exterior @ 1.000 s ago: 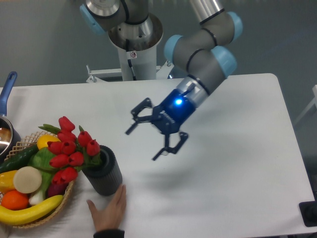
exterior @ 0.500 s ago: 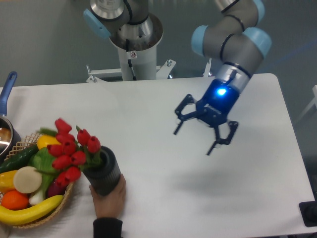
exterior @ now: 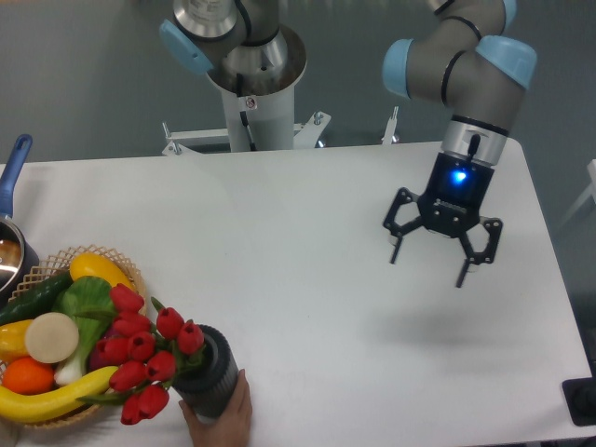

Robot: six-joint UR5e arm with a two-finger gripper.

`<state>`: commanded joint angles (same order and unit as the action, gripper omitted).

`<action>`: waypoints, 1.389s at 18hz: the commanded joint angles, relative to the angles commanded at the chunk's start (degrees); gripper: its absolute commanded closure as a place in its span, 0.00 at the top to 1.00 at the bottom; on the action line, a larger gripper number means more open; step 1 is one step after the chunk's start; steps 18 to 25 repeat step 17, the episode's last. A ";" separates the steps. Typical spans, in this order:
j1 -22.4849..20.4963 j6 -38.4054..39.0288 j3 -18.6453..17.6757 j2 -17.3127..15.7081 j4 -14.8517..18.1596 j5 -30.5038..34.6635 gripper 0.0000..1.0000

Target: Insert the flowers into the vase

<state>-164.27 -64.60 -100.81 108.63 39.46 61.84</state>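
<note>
Gripper (exterior: 428, 261) hung over bare white table (exterior: 307, 233), fingers spread wide apart, nothing between them, blue light lit on wrist. Well apart from vase (exterior: 212, 384), up and to its right. Open tabletop between the two, nothing in the path.

Vase sat at front edge of table, tilted, mouth facing left. Flowers (exterior: 140, 358) sat in its mouth, red buds fanned out to left of vase and overlapping the wicker basket (exterior: 116, 265) rim. Human hand (exterior: 225, 419) gripped vase from below at bottom frame edge.

Basket just left of vase, touching or nearly touching the tulip heads; could not tell which. Held banana (exterior: 51, 399), orange (exterior: 26, 374), cucumber (exterior: 35, 296), leafy green (exterior: 84, 298), yellow squash-like piece (exterior: 98, 270) and a round white slice (exterior: 51, 337).

Further left of vase, past basket: pan (exterior: 9, 251) with blue handle, cut off by frame. Robot base column (exterior: 250, 102) behind table, far up from vase.
</note>
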 joint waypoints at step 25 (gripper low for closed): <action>5.00 -1.06 12.12 4.31 18.46 27.70 1.00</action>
